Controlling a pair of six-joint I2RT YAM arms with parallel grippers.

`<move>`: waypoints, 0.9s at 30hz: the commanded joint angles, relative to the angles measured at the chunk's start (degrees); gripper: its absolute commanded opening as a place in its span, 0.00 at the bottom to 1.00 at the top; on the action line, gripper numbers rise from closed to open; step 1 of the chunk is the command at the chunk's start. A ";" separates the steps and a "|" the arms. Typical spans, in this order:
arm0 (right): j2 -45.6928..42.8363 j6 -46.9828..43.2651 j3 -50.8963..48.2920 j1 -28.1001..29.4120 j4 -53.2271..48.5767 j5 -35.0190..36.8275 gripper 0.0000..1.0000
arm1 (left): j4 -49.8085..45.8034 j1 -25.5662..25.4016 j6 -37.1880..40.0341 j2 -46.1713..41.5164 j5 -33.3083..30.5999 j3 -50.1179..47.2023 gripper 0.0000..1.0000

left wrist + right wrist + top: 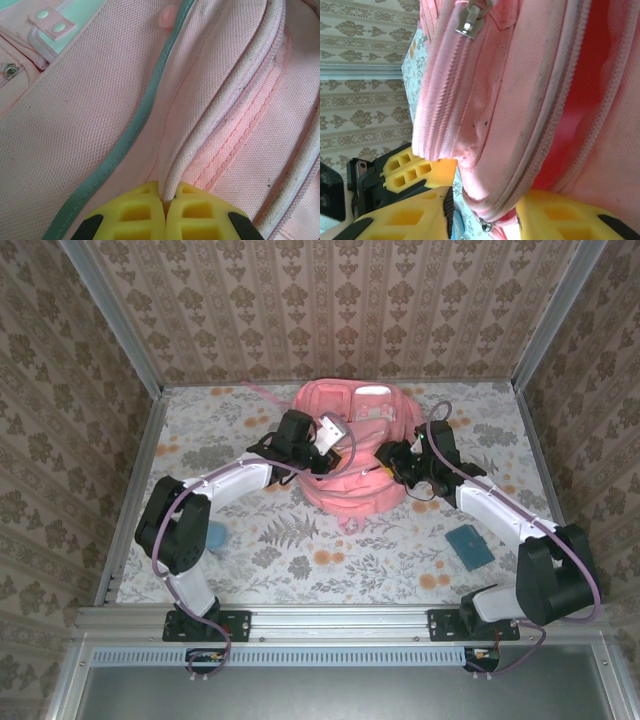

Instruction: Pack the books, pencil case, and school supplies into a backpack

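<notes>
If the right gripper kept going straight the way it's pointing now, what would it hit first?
The large pink fabric backpack: its zippered edge already sits between the right gripper's yellow fingers, so it would push into that fabric almost at once. Nothing else appears in between.

The top camera sits above and behind both arms [230, 480], looking down on the whole tabletop [300, 550] from well back. The left wrist camera looks along the left pincer [165, 197], very close to the backpack [100, 125] just ahead of its tips. The right wrist camera looks along the right pincer [482, 220], equally close. All three views share the backpack.
</notes>
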 commanded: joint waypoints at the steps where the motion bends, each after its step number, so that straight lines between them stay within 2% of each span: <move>1: 3.07 2.13 1.76 -0.35 3.72 -2.24 0.37 | 3.17 0.02 -1.61 -4.10 2.87 0.26 0.00; 2: 3.62 2.57 1.79 -0.35 4.50 -2.71 0.37 | 3.29 0.01 -2.16 -4.37 2.75 0.17 0.01; 4: 4.81 3.62 1.75 -0.36 7.02 -4.13 0.30 | 3.19 0.01 -4.49 -5.42 2.19 -0.21 0.11; 7: 5.46 5.25 1.34 -0.34 11.09 -5.76 0.17 | 1.68 -0.05 -12.24 -8.01 -2.07 -1.02 0.41; 9: 5.31 6.62 0.85 -0.35 13.79 -6.83 0.11 | 0.33 -0.15 -19.61 -9.98 -5.10 -2.18 0.53; 10: 5.21 7.47 0.58 -0.36 15.09 -7.39 0.09 | -0.15 -0.23 -22.93 -10.91 -5.31 -3.18 0.55; 13: 5.11 9.94 -0.14 -0.36 18.48 -8.86 0.05 | -0.41 -1.26 -31.10 -13.22 -4.65 -6.22 0.58; 15: 4.98 11.35 -0.49 -0.32 20.25 -9.72 0.04 | 0.87 -2.30 -36.18 -13.49 -1.83 -7.99 0.57; 18: 4.53 12.10 -0.55 -0.36 20.79 -10.41 0.03 | 2.51 -3.95 -41.37 -12.03 0.96 -9.10 0.52; 23: 3.58 12.01 -0.56 -0.21 19.85 -10.59 0.03 | 3.88 -5.24 -44.69 -7.73 4.57 -7.25 0.42; 27: 3.31 11.92 -0.57 -0.14 19.58 -10.76 0.03 | 5.17 -5.94 -45.24 -5.57 6.46 -5.94 0.39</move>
